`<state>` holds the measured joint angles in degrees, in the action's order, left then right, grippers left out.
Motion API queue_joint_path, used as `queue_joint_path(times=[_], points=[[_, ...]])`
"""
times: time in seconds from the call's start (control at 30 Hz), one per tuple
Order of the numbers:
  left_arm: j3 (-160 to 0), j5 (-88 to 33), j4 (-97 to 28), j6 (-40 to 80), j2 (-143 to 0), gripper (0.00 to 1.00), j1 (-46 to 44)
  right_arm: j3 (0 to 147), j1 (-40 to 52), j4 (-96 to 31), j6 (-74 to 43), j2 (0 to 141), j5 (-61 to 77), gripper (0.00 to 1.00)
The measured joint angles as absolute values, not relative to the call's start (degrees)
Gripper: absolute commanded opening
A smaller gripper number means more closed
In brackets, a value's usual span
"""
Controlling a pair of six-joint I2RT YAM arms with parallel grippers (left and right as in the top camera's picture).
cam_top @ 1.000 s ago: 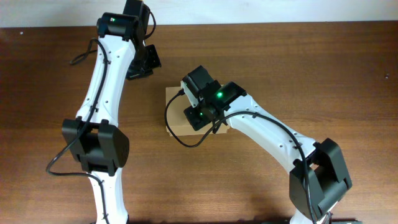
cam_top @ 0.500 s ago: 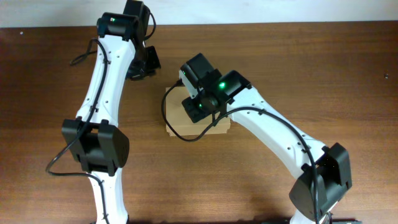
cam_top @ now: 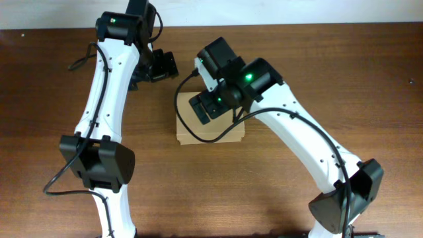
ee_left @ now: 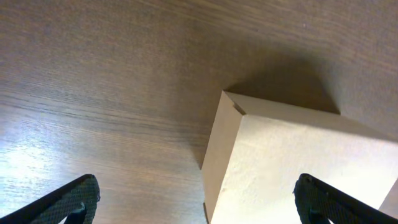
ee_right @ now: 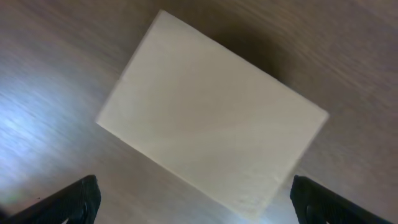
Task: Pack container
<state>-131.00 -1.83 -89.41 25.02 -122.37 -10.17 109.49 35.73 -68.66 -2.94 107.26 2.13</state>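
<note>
The container (cam_top: 195,131) is a plain tan cardboard box at the table's middle, its flap lid down flat. My right gripper (cam_top: 203,107) hovers over the box's far half, open and holding nothing. In the right wrist view the closed box top (ee_right: 211,118) lies well below, and the gripper (ee_right: 202,205) shows both dark fingertips (ee_right: 68,202) spread to the frame's edges. My left gripper (cam_top: 160,67) is open beyond the box's far left corner. In the left wrist view that gripper (ee_left: 199,202) stands wide over the box's corner (ee_left: 298,168), touching nothing.
The dark wooden table (cam_top: 344,79) runs to a pale wall at the far edge. Both white arms rise from the near edge, and the right arm (cam_top: 297,139) crosses over the box's right end. Black cables hang beside each arm.
Both grippers have gone from shut to wide open. The right gripper has lifted off the box lid and drawn back. The left gripper has stayed nearly in place.
</note>
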Motion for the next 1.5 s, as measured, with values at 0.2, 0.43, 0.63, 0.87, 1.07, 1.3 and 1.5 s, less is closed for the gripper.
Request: queue_joint_path(times=[0.2, 0.43, 0.63, 0.87, 1.07, 1.3, 1.5], points=[[-131.0, -1.9, -88.9, 20.9, -116.3, 1.00, -10.2, 109.5, 31.6, -71.5, 2.6, 101.0, 2.8, 0.99], [-131.3, -1.0, -89.4, 18.3, -99.5, 1.00, -10.2, 109.8, 23.4, -74.9, 8.3, 85.2, 5.5, 0.99], [-131.9, -0.6, -93.3, 17.7, -90.4, 1.00, -10.2, 110.0, 20.3, -79.6, 13.5, 76.1, 6.2, 0.99], [-127.7, -0.4, -94.8, 17.5, -83.7, 1.00, -10.6, 103.7, 18.4, -80.3, 16.6, 65.9, 6.6, 0.99], [-112.5, 0.5, -88.5, 17.6, -69.8, 1.00, -14.0, 90.3, 18.3, -76.3, 17.2, 54.0, 7.7, 0.99], [-86.5, 0.7, -75.9, 17.8, -48.2, 1.00, -15.0, 76.3, 18.3, -69.5, 17.2, 39.2, 10.8, 0.99], [-67.7, 0.4, -70.5, 18.0, -32.1, 1.00, -15.0, 65.4, 18.3, -64.6, 16.7, 28.1, 12.2, 0.99]])
